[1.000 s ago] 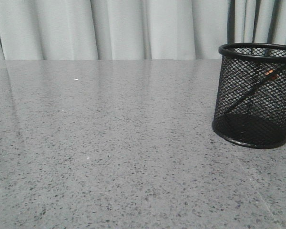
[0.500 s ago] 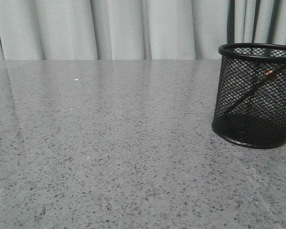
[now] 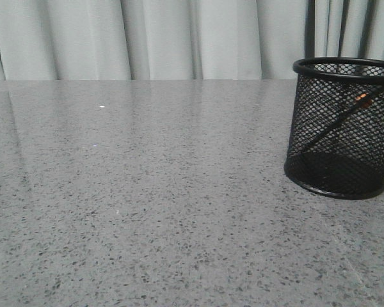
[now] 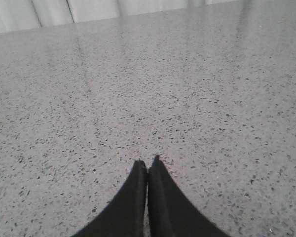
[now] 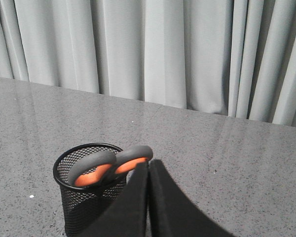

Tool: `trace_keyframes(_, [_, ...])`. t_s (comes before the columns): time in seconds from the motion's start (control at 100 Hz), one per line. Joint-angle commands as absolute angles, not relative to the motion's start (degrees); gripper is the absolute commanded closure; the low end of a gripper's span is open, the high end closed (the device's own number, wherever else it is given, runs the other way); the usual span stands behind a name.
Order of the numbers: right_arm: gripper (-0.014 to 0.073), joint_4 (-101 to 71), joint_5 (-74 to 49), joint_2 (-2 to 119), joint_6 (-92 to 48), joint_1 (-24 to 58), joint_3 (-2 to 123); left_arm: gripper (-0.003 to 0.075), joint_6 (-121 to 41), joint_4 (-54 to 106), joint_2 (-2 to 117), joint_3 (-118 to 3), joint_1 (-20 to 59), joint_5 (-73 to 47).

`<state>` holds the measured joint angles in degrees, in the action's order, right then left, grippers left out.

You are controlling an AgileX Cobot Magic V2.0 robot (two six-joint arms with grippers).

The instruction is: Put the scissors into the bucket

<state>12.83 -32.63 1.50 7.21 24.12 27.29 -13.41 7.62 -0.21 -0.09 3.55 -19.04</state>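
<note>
In the left wrist view the left gripper [image 4: 148,165] hangs low over the speckled grey table [image 4: 197,98], its two dark fingers pressed together with nothing between them; only bare stone stretches ahead of the tips. In the right wrist view the right gripper [image 5: 148,165] is raised above the table, its fingers likewise closed flat against each other and empty. Just beside and slightly beyond its tips stands the bucket [image 5: 84,197], upright, with the scissors [image 5: 108,165] inside it, orange handles poking above the rim and leaning toward the fingers, apart from them. Further off hang pale curtains [image 5: 163,49]. The front view shows neither arm.
</note>
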Motion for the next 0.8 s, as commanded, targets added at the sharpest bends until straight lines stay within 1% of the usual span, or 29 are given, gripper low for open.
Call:
trace_keyframes(0.0, [0.0639,13.8,-27.9,3.0,6.8,23.8,28.6,0.0741,-12.8,8.5,-1.6,1.4,3.5,-15.2])
trace_keyframes(0.5, [0.0639,13.8,-28.0,3.0,6.8,23.8,27.5,0.0741,-12.8,8.5,-1.6,1.4,3.5,-15.2])
trace_keyframes(0.67, [0.0639,14.6,-27.1,3.0,6.8,23.6,21.1,0.0741,-12.8,8.5,-1.6,1.4,3.5,-15.2])
trace_keyframes(0.79, [0.0639,14.3,-19.0,3.0,7.4,21.1,12.6,0.0741,-12.8,8.5,-1.6,1.4,3.5,-15.2])
